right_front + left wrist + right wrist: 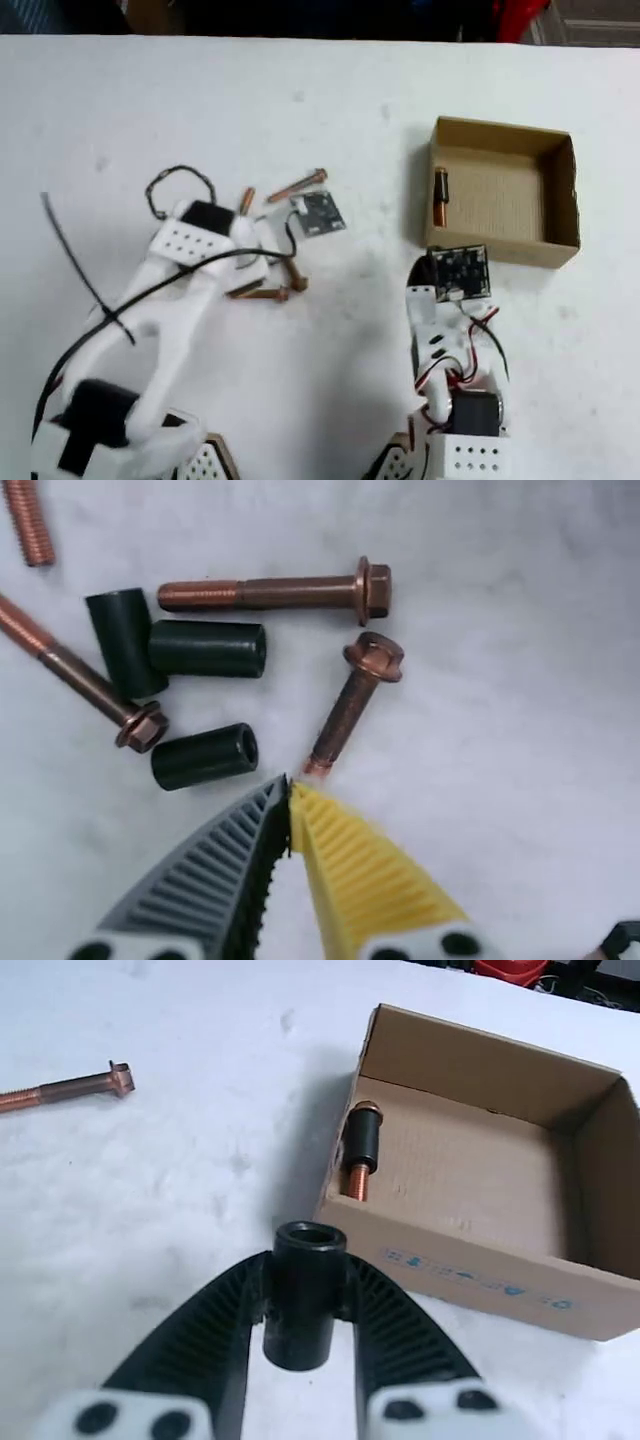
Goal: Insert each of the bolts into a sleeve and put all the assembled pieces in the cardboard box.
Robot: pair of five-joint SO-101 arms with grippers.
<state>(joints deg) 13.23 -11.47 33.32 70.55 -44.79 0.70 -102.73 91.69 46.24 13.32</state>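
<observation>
Copper-coloured bolts and black sleeves lie loose on the white table [520, 660] in front of the left gripper [288, 792]. Its grey and yellow fingers [350, 865] are closed tip to tip with nothing between them. The tips sit just beside the threaded end of the nearest bolt [352, 702], whose flanged head points away from the gripper. Past that head, the long bolt [265, 592] lies crosswise. Next to it, the tilted sleeve [125, 640] touches the middle sleeve [208, 648]. The third sleeve [205, 755] lies apart from them, just beside the head of the slanted bolt [85, 680]. A further threaded shank [28, 522] shows at the edge.

The right gripper [305, 1270] has its black fingers [215, 1330] clamped on the held sleeve [303, 1315], which stands upright with its open bore facing up. It hangs over the table near the cardboard box [480, 1260]. Inside the box, one assembled piece [360, 1155], a bolt through a sleeve, lies on the floor against a side wall. Blue print runs along the box's outer wall, too blurred to read. A stray bolt [65, 1088] lies on the table well apart from the box.

From above, the box [555, 245] sits to one side of the table, with the bolt cluster well away from it.
</observation>
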